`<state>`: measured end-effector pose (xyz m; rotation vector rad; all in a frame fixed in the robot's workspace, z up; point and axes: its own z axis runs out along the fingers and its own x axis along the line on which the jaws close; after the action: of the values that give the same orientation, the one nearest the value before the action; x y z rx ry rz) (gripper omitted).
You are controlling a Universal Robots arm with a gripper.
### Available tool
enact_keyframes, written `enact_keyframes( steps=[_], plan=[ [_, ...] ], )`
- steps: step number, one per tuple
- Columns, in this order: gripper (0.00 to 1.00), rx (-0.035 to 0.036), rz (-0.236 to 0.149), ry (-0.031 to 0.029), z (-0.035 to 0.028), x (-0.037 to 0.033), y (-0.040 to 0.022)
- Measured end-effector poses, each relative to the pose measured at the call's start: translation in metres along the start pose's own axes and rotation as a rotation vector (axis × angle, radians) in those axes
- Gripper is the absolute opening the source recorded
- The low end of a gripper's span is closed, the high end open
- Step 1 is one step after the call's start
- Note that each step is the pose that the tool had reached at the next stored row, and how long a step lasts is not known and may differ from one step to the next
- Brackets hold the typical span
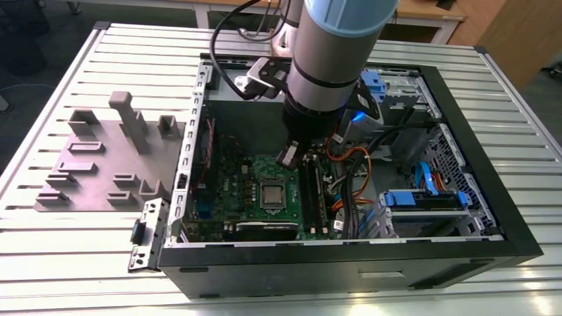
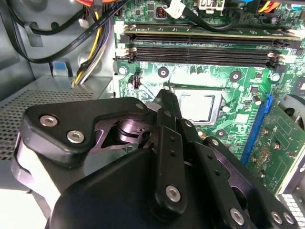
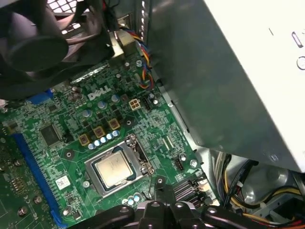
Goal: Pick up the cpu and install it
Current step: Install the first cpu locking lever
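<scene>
My gripper (image 1: 288,158) hangs inside the open computer case (image 1: 457,118), above the green motherboard (image 1: 241,191) and empty, its fingers (image 2: 167,102) pressed together into one narrow tip. The cpu (image 1: 273,195) lies flat in its socket on the motherboard, framed by the silver socket frame (image 3: 97,179); in both wrist views my fingertip sits just beside that frame's edge, apart from the chip's top (image 3: 114,169). The memory slots (image 2: 200,50) run along one side of the socket, close by. A bundle of cables (image 1: 351,178) crowds the exterior view's right of my arm. The grey fixture block (image 1: 105,164) rests on the slatted tabletop (image 1: 70,263), close beside the case.
</scene>
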<state>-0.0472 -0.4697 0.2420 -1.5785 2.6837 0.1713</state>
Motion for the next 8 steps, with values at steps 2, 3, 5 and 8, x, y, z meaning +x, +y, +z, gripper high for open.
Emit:
enact_keyframes(
  steps=[2, 3, 5, 8],
  plan=[
    [0.11, -0.0011, -0.014, 0.0012, 0.0, 0.0003, 0.0002],
    [0.11, -0.0015, -0.022, 0.0018, 0.0, 0.0005, 0.0004],
    [0.11, -0.0023, -0.039, 0.0029, 0.0, 0.001, 0.0004],
    [0.11, -0.0032, -0.055, 0.004, -0.0001, 0.0021, 0.0]
  ],
)
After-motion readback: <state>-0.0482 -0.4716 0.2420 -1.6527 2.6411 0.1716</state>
